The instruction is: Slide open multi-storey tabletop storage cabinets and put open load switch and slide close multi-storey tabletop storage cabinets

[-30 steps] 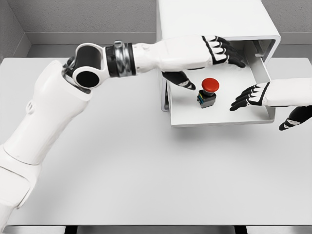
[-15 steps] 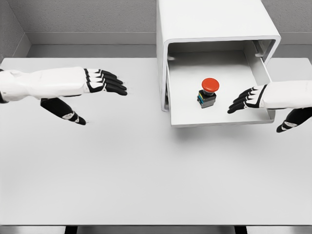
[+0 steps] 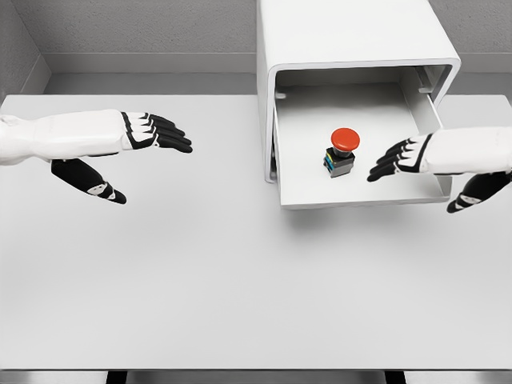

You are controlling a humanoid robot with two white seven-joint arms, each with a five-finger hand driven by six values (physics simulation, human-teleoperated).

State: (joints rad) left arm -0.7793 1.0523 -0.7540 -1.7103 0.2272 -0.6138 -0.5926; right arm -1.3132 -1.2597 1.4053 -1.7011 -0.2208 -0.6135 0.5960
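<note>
The left hand (image 3: pixel 148 133) has drawn back over the desk (image 3: pixel 240 280), fingers relaxed and empty; the load switch (image 3: pixel 342 151) sits in the open drawer (image 3: pixel 360 196) (closing remains), right hand (image 3: pixel 408 158) spread beside it

All I saw besides was the plain white table (image 3: pixel 240 280) and a gray wall (image 3: pixel 144 28) behind its far edge.

White table (image 3: pixel 200 272) carries a storage cabinet (image 3: pixel 352 40).
</note>
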